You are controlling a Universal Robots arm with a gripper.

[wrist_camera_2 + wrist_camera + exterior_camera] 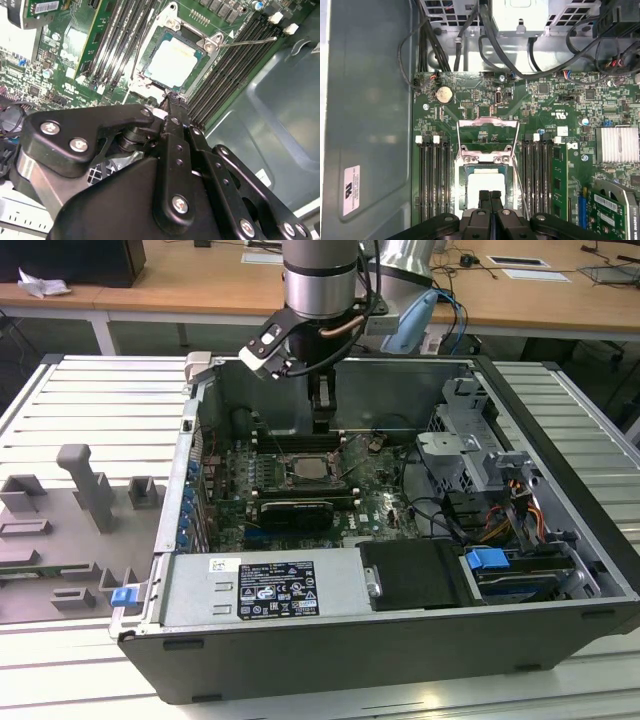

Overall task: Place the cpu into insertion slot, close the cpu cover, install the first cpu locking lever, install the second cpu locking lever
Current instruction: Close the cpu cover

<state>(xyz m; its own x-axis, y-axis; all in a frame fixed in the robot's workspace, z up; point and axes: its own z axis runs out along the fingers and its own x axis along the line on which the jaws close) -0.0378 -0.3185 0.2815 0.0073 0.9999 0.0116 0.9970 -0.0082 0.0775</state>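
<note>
The gripper (322, 426), fingers pinched together and empty, hangs over the seated chip (309, 467), at twelve o'clock in the exterior view.

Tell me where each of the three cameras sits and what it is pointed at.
Exterior view: off the arm, looking down into the open computer case; shows the arm and its tool above the motherboard.
First wrist view: on the arm, looking along the shut tool onto the cpu.
Second wrist view: on the arm, looking slantwise past the black links of the tool at the cpu.
Shared: both wrist views show the tool tip close to the cpu; the exterior view shows that cpu too.
</note>
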